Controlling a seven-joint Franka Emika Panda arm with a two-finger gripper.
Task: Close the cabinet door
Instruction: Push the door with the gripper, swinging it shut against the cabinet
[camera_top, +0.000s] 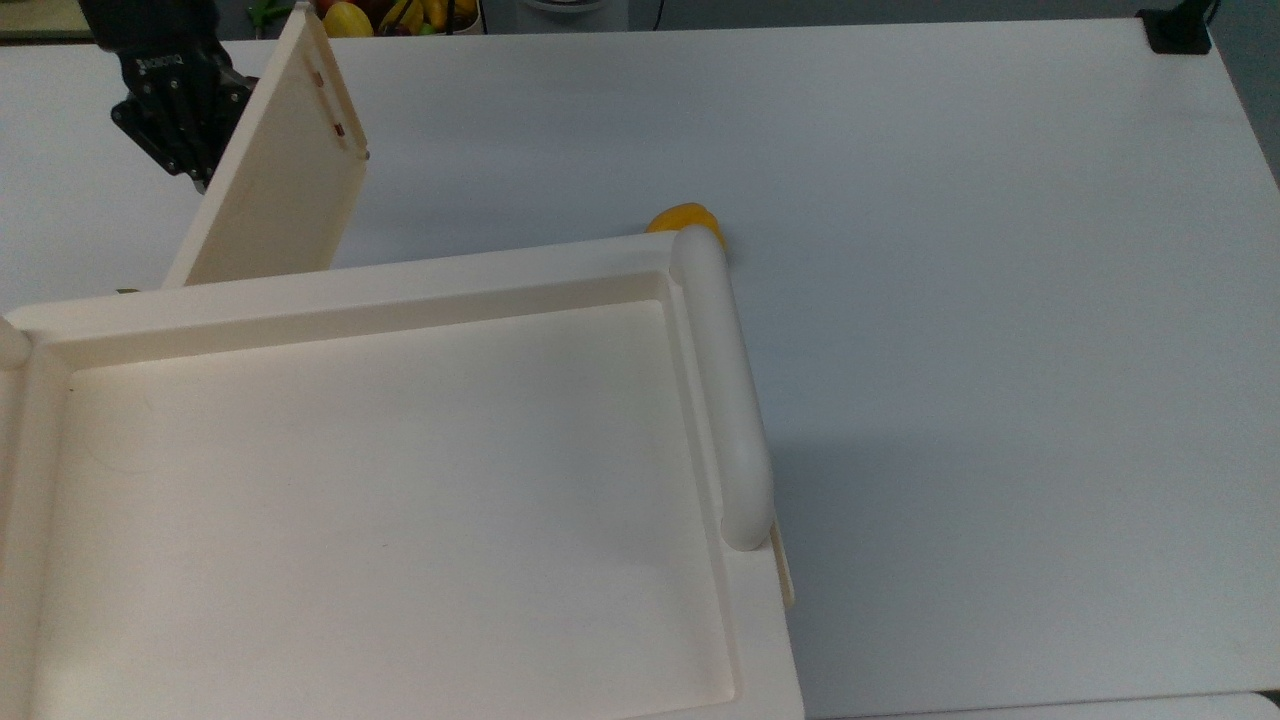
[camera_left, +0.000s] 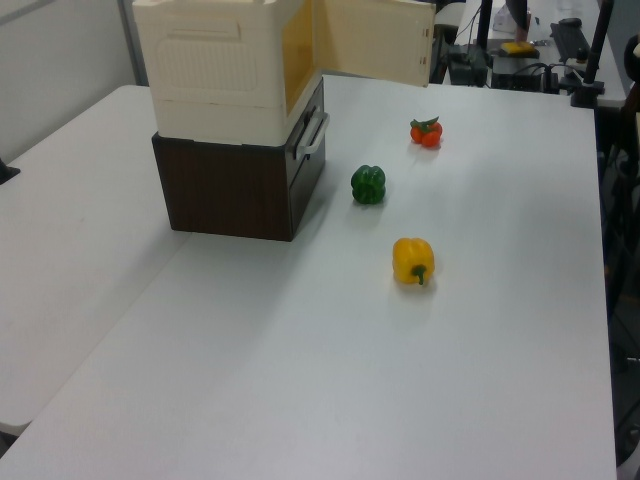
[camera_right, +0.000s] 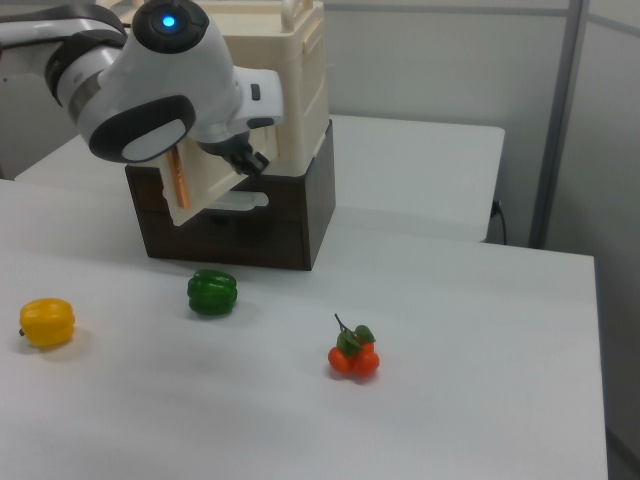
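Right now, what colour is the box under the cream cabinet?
Dark brown; the box beneath the cabinet shows best in the left view.

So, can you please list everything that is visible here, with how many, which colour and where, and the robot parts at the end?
cream-white plastic cabinet: 1, cream-white, on top of the dark brown box.
thin flat cream-white cabinet door: 1, cream-white, standing ajar from the cabinet front.
dark brown wooden drawer box: 1, dark brown, on the white table.
yellow bell pepper: 1, yellow, on the table.
green bell pepper: 1, green, near the box.
small orange-red tomatoes with green leaves: 1 bunch, on the table.
robot hand: 1, black, beside the door in the top view's upper left.
robot arm: 1, white and grey.
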